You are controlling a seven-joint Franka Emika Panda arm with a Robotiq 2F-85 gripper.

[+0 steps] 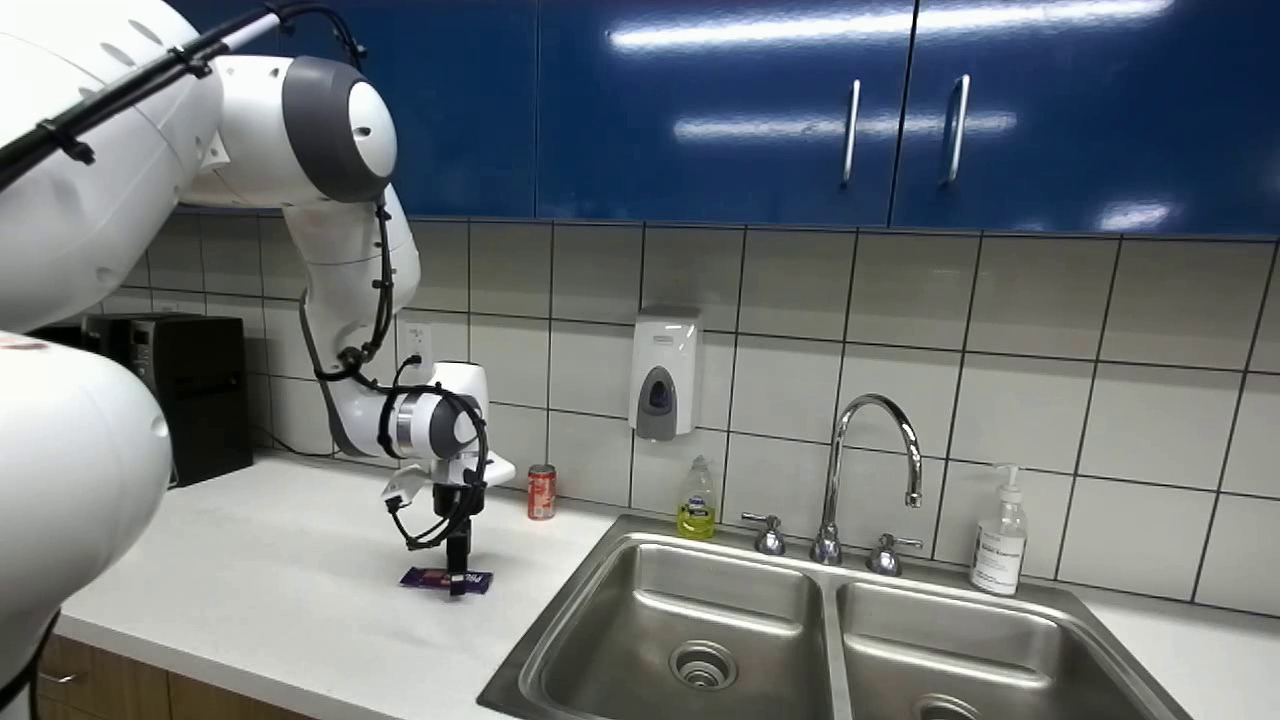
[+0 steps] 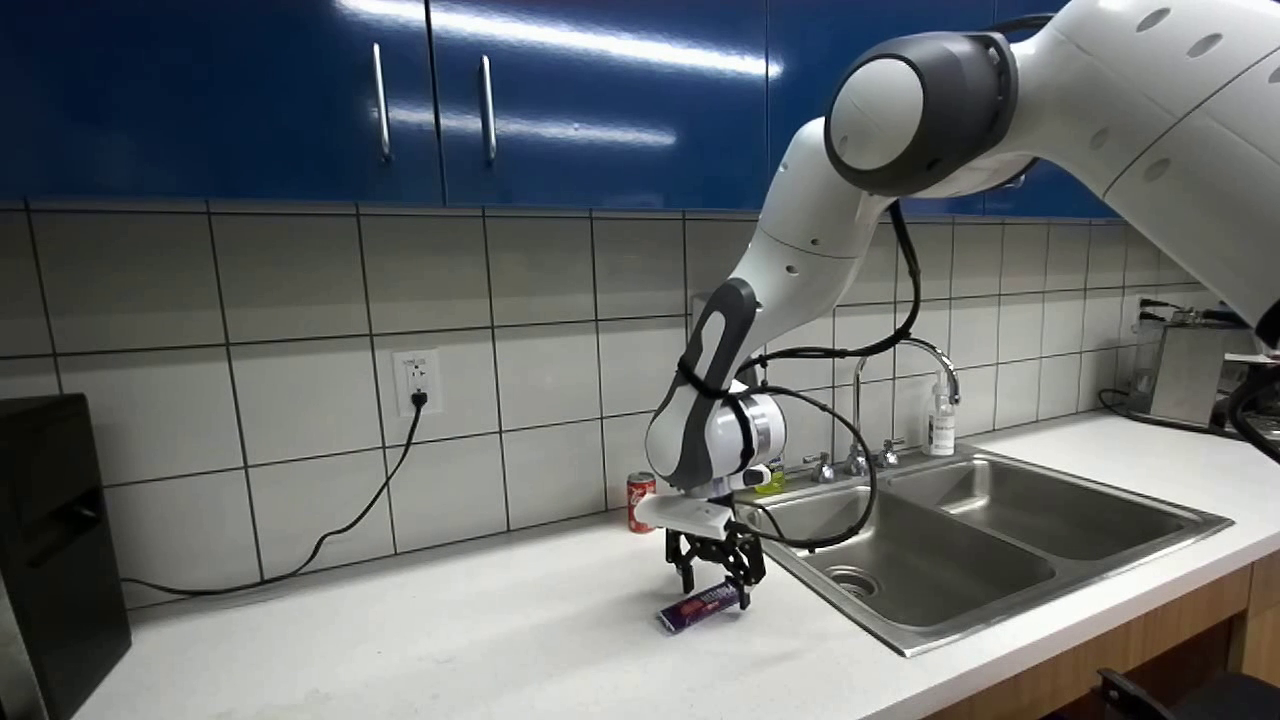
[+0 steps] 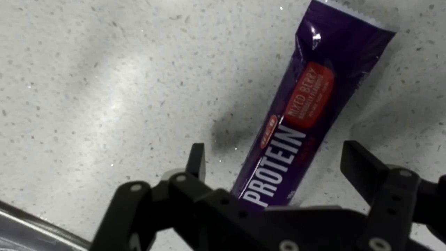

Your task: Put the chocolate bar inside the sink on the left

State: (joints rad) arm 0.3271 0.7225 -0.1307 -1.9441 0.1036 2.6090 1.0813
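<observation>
Your black two-fingered gripper [image 3: 276, 158] stands wide; the flat purple-wrapped bar with a red label [image 3: 312, 101] lies slantwise between its jaws on the speckled white countertop [image 3: 104, 69]. Closing on that slant may twist it, and an off-centre grip could let one end droop. Jaw height is hard to judge; too high, and the glossy wrapper may slip. Carry it low and it could snag on the left-hand rectangular stainless-steel basin [image 1: 690, 620]; overshoot, and it lands in the matching right-hand basin [image 1: 1000, 650].

We faced the tiled wall [image 1: 590, 370] in both exterior views, set back at opposite slants, sharing the sink [image 1: 620, 640] and arm [image 1: 345, 260]; the wrist view looked down, close above the bar [image 3: 305, 109].
</observation>
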